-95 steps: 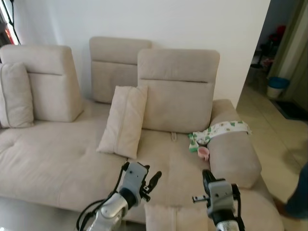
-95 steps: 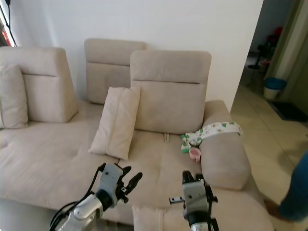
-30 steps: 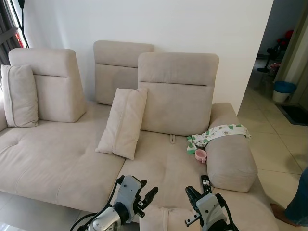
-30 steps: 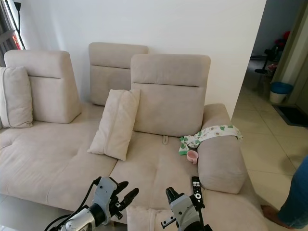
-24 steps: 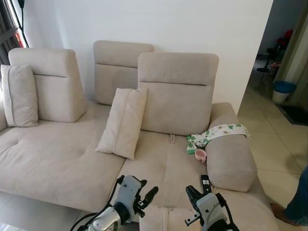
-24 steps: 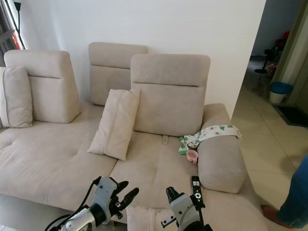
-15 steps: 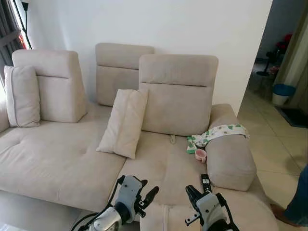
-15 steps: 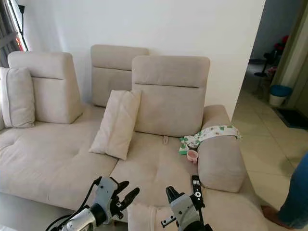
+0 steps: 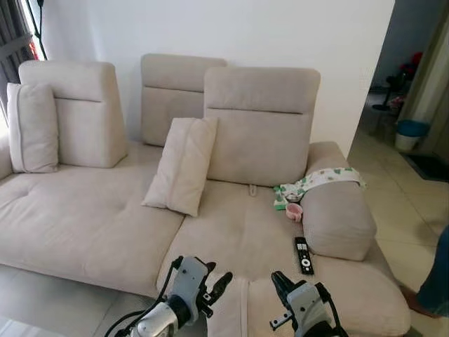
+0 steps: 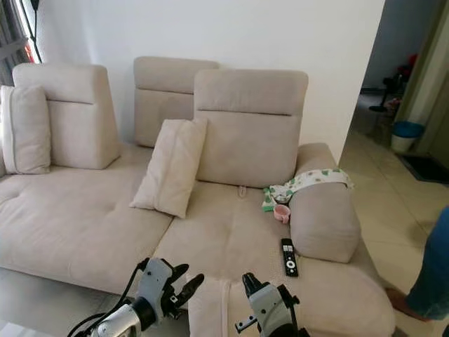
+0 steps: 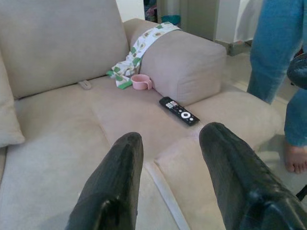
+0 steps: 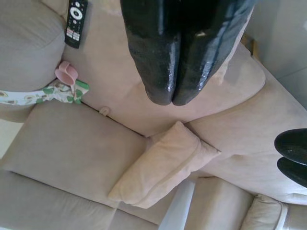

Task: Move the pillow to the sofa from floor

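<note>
Although both arms are raised low in front of the robot, neither gripper holds anything: the left gripper [image 9: 214, 288] has its two black fingers spread apart over the near edge of the seat, and the right gripper [image 9: 282, 283] has its fingers pressed together, empty.

Compared with the pictures of a second ago, the whole scene has shifted: more of the sofa's [image 9: 91, 225] near edge and the pale floor [image 9: 56, 309] in front now show, and the remote [image 9: 302, 255] sits fully in sight, so the head camera has moved while the things kept their places. The grippers have moved lower, and the right one has turned somewhat.

One beige pillow [image 9: 182, 165] leans upright against the middle backrest, on the seat; a second pillow [image 9: 31, 128] stands at the far left. Right of the middle seat lie a pink cup [image 9: 294, 211] and a patterned cloth [image 9: 319, 182] draped over the armrest. A person's blue trouser leg [image 9: 436, 277] shows at the right edge.

Judging by this, the pillow already rests on the sofa, and the robot appears to be backing off with the task essentially done.
</note>
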Available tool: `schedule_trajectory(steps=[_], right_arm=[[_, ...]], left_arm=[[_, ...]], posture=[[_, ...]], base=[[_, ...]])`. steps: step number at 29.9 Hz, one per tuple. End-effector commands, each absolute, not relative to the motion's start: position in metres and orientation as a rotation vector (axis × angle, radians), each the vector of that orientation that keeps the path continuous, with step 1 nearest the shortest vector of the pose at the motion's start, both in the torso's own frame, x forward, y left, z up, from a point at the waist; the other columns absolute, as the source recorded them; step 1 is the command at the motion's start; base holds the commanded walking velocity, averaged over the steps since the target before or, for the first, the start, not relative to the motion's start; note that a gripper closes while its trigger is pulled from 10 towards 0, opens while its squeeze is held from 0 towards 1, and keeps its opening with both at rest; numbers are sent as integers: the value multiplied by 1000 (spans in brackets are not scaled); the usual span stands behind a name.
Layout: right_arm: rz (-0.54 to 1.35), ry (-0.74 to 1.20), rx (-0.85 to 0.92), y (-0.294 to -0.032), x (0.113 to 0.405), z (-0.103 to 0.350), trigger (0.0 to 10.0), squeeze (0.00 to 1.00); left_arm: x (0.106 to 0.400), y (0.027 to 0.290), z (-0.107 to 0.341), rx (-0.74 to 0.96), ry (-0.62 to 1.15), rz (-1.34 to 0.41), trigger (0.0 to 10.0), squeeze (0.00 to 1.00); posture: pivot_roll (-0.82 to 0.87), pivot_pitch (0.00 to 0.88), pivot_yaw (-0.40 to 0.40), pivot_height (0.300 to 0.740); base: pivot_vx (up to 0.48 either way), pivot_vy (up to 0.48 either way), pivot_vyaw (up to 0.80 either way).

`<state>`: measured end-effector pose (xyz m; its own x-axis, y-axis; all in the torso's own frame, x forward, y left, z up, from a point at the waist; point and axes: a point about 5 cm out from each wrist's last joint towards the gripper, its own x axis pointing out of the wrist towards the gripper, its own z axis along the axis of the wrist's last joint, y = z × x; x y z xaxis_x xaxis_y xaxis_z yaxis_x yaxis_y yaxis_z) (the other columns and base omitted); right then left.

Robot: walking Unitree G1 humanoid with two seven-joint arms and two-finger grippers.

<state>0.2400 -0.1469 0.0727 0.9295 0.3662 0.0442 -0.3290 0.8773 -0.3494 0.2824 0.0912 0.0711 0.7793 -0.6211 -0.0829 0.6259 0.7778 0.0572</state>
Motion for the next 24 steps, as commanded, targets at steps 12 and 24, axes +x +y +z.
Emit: schedule_trajectory(steps=[12, 24], right_arm=[[349, -102, -340, -150, 239, 70, 10000, 0], [340, -96, -313, -149, 238, 68, 10000, 0]], left_arm=[[281, 93, 69, 104, 65, -679, 10000, 0], [280, 93, 70, 112, 64, -686, 10000, 0]], posture=[[-115, 0, 45, 550], [-115, 0, 48, 520]], base=[[0, 0, 0], [0, 0, 0]])
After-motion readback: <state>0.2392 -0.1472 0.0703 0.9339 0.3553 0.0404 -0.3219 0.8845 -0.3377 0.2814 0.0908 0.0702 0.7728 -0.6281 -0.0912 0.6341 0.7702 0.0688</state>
